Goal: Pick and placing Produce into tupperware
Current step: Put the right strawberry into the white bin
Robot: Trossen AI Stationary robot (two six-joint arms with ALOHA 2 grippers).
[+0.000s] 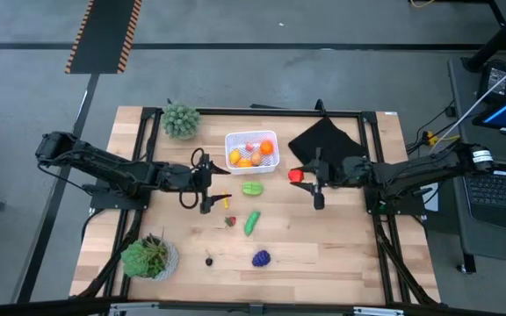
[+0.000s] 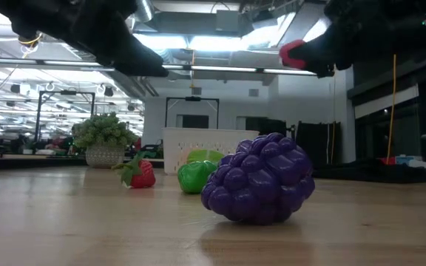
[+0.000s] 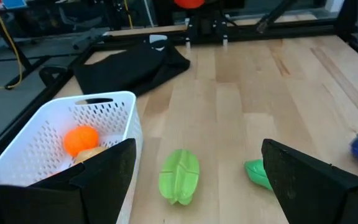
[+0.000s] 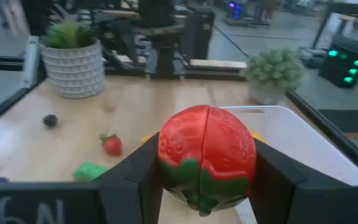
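Observation:
The white tupperware (image 1: pixel 251 151) sits at the table's far middle with several orange and yellow produce pieces inside. My right gripper (image 1: pixel 308 178) hovers just right of it, shut on a red toy fruit (image 4: pixel 207 158). My left gripper (image 1: pixel 211 186) hangs open on the tub's near-left side, with a ridged green fruit (image 3: pixel 179 176) lying on the table ahead of its fingers. A green vegetable (image 1: pixel 251 222), a strawberry (image 1: pixel 229 221), a small dark piece (image 1: pixel 209 260) and purple grapes (image 2: pixel 261 179) lie on the near half of the table. My right gripper pinches the red toy fruit between its two fingers, one finger (image 4: pixel 145 180) on each side of its round body near the green base (image 4: pixel 194 186). The fruit is lifted clear of the table (image 2: pixel 293 53), with the fingers about level and coming from the table's right.
A black cloth (image 1: pixel 326 140) lies right of the tub, under my right arm. Two potted plants stand at the far left (image 1: pixel 181 120) and near left (image 1: pixel 150 257). Bare wood lies between the scattered pieces and along the near right of the table.

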